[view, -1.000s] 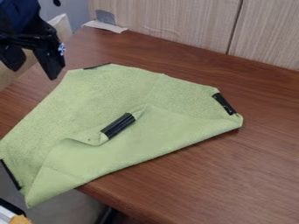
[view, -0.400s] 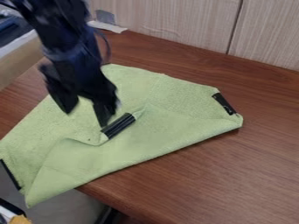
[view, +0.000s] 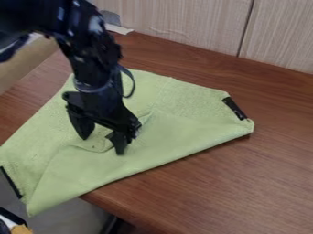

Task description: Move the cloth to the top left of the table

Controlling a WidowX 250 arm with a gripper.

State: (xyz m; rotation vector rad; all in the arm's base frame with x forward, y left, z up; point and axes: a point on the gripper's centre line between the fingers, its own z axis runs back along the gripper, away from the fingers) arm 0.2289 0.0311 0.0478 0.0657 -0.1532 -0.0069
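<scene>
A black robot arm, blurred along its upper length, is cut off at upper left, while its gripper hides part of the green cloth. The cloth's left side and the wooden table run out of view; an orange item, cropped at lower left, is unidentifiable.

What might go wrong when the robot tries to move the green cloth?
The pincer is down by a folded part of the cloth, so it might pinch just one layer and only unfold it. One corner hangs past the edge of the table, so the cloth might slide off.
</scene>
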